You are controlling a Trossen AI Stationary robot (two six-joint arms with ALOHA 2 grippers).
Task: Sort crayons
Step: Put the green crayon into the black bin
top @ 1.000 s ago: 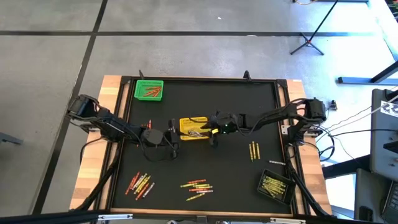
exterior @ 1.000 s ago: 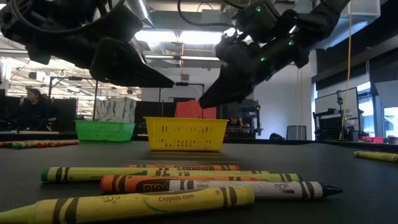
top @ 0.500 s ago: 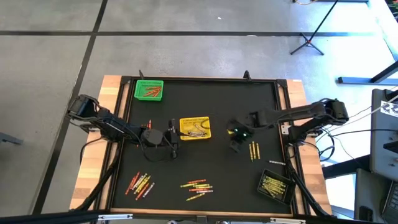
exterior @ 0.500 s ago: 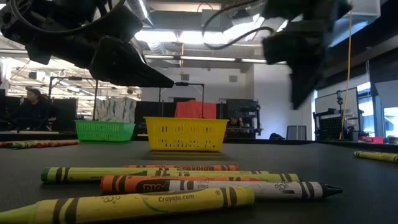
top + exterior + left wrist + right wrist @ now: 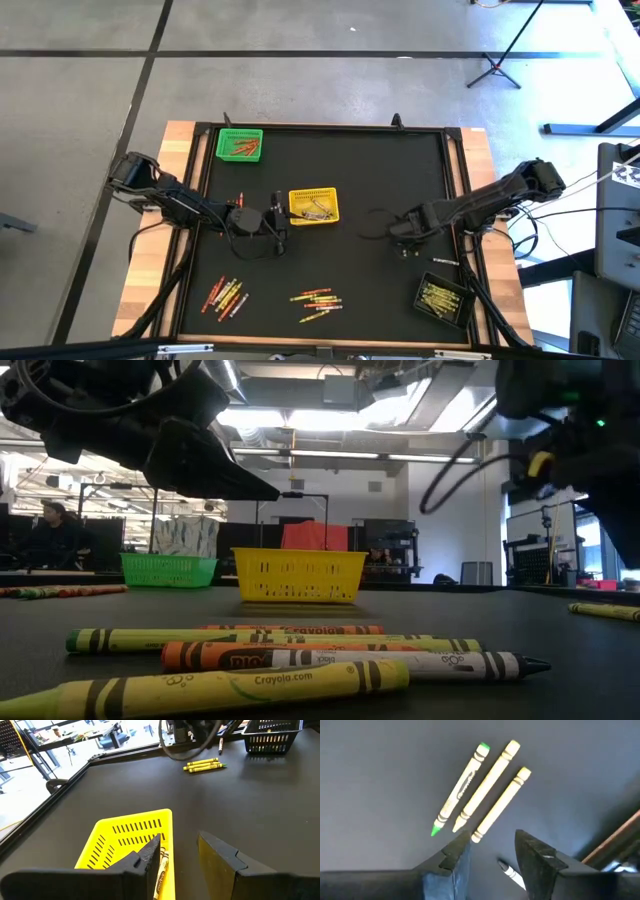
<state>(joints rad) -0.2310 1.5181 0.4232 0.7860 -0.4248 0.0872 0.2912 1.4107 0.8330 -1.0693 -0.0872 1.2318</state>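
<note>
- right gripper (image 5: 492, 851) hangs low over the black table (image 5: 400, 165), near its right edge; we see its two fingers parted with nothing between them.
- just past its fingertips lie three crayons (image 5: 481, 790) side by side, one green-tipped and two yellow; a white-wrapped crayon (image 5: 512, 872) lies below the fingers.
- left gripper (image 5: 180, 851) waits beside the yellow basket (image 5: 313, 206) at mid table, fingers apart and empty; we see crayons inside that basket.
- from the left wrist view we see the three crayons (image 5: 204, 766) well across the table, under the right arm.
- green basket (image 5: 240, 144) sits at the far left corner of the table with orange-red crayons in it.
- black basket (image 5: 442, 298) sits at the near right corner, holding yellow crayons.
- two loose heaps of crayons lie along the near edge: a red and yellow heap (image 5: 226, 294) on the left, a mixed heap (image 5: 316, 300) in the middle.
- in the low view a person (image 5: 48, 535) sits far back in the room.
</note>
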